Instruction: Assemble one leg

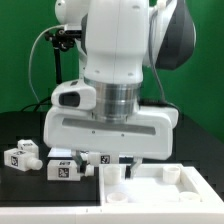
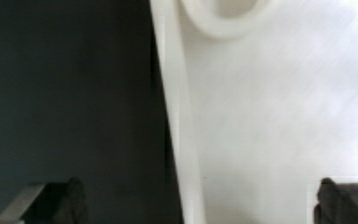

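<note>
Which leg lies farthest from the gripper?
The leg at the exterior view's far left, lying beside another; the other two legs lie much nearer the gripper.

Four legs are seen, white blocks with black-and-white tags, laid on the counter. Near legs are set just beside the panel (image 1: 150, 192), on the exterior view's left. Far legs are set farther out, same side.

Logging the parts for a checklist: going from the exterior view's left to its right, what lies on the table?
First two small white plastic leg blocks with square tags → two more white tagged leg blocks → large flat white square panel with raised rim.
</note>
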Motion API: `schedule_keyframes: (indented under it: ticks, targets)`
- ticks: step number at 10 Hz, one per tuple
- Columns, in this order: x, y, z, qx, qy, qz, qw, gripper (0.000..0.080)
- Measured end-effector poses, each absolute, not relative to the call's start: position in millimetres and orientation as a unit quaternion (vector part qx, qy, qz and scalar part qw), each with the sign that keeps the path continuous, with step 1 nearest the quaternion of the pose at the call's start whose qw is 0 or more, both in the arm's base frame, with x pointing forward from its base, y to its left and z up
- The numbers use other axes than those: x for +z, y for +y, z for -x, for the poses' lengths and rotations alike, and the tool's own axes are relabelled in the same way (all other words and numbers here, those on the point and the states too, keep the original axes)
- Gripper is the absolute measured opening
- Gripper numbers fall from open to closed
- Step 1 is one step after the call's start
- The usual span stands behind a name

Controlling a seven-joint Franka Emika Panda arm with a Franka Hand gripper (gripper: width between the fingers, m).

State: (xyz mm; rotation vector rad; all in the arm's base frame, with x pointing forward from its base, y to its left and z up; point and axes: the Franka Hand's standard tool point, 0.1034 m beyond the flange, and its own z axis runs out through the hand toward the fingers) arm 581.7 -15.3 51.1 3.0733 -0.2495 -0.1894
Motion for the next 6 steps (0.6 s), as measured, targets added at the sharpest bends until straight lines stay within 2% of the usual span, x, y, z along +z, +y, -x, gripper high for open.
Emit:
schedule_keyframes:
  ticks: [2,3,6]
  targets:
    - [72.1,-18.9,-569.7,-0.097,-0.105,-0.99,0.005,0.0648]
    - [72.0,-23.3,-574.0,-0.089,-0.084,-0.992,0.029,0.0649]
    - [71.0,-22.1,-574.1,-0.089,-0.082,-0.992,0.03,0.0649]
